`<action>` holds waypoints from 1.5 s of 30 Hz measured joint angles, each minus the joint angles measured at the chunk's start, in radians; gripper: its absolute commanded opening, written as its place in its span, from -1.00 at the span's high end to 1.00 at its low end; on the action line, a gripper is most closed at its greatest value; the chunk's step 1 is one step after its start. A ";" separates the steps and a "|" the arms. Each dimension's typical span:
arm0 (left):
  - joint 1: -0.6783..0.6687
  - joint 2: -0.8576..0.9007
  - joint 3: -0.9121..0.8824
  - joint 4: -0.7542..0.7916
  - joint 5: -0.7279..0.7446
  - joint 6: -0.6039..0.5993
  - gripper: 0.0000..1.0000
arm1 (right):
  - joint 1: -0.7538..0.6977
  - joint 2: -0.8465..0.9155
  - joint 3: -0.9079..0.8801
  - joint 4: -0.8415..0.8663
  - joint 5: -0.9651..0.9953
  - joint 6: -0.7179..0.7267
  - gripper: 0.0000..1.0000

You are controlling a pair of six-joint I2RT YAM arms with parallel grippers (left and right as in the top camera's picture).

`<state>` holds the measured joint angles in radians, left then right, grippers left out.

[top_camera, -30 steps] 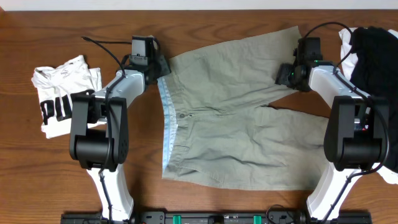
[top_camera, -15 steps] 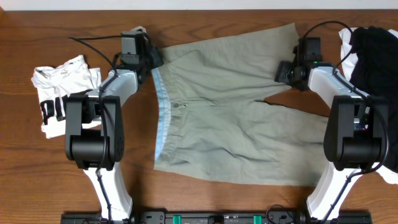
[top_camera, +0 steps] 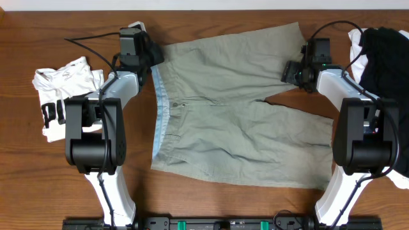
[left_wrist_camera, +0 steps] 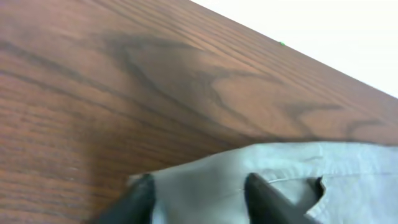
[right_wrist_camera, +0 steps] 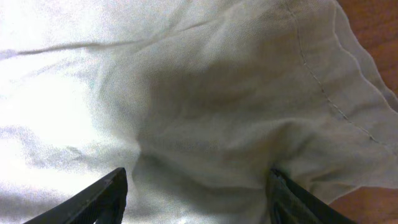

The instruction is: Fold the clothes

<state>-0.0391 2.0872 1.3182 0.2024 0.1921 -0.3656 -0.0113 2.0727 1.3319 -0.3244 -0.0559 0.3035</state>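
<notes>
Lying spread flat across the middle of the wooden table [top_camera: 38,179], the khaki shorts [top_camera: 230,121] have their pale blue waistband lining [top_camera: 160,115] toward 9 o'clock and their legs toward 3 o'clock. The left gripper [top_camera: 152,56] sits at the shorts' 11 o'clock corner, its dark fingers [left_wrist_camera: 140,198] opening above the waistband cloth. The right gripper [top_camera: 289,73] is at the shorts' 2 o'clock side, its fingers [right_wrist_camera: 106,198] part open over a puckered fold of the far leg. A white tee [top_camera: 64,96] with black lettering lies at the table's 9 o'clock. A black and white heap [top_camera: 386,51] sits at 2 o'clock.
</notes>
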 measured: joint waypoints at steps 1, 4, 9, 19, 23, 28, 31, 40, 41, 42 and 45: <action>0.000 0.000 0.000 -0.009 0.008 0.006 -0.49 | -0.003 0.000 0.000 0.000 -0.002 0.000 -0.41; 0.003 0.000 0.000 -0.065 0.034 0.006 -0.82 | -0.026 -0.002 0.000 0.000 0.003 0.000 -0.43; 0.006 -0.001 0.001 -0.272 0.061 0.038 -0.96 | -0.098 -0.061 -0.007 -0.041 0.024 -0.021 -0.49; 0.006 -0.246 -0.003 -0.725 0.070 0.084 -0.96 | -0.243 -0.362 -0.007 -0.446 0.046 -0.040 -0.86; 0.006 -0.406 0.001 -0.945 0.070 0.086 -0.96 | -0.265 -0.415 -0.007 -0.592 0.045 -0.045 -0.89; 0.006 -0.523 0.002 -1.205 0.071 0.087 -0.96 | -0.296 -0.447 -0.010 -0.742 0.029 -0.045 -0.89; 0.005 -0.559 -0.008 -1.261 0.069 0.095 -0.96 | -0.302 -0.471 -0.026 -0.760 0.018 -0.047 -0.90; -0.068 -0.766 -0.204 -1.284 0.066 0.101 -0.96 | -0.305 -0.665 -0.242 -0.756 -0.038 -0.034 -0.90; -0.079 -0.788 -0.233 -1.284 0.067 0.100 -0.96 | -0.305 -0.693 -0.272 -0.755 -0.042 -0.025 -0.89; -0.089 -0.810 -0.263 -1.284 0.067 0.096 -0.96 | -0.305 -0.721 -0.304 -0.752 -0.045 -0.014 -0.91; -0.110 -0.864 -0.349 -1.286 0.066 0.076 -0.96 | -0.305 -0.789 -0.387 -0.731 -0.051 0.034 -0.89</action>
<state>-0.1490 1.2232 0.9691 -1.0832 0.2584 -0.2897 -0.3161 1.2839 0.9451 -1.0554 -0.1066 0.3374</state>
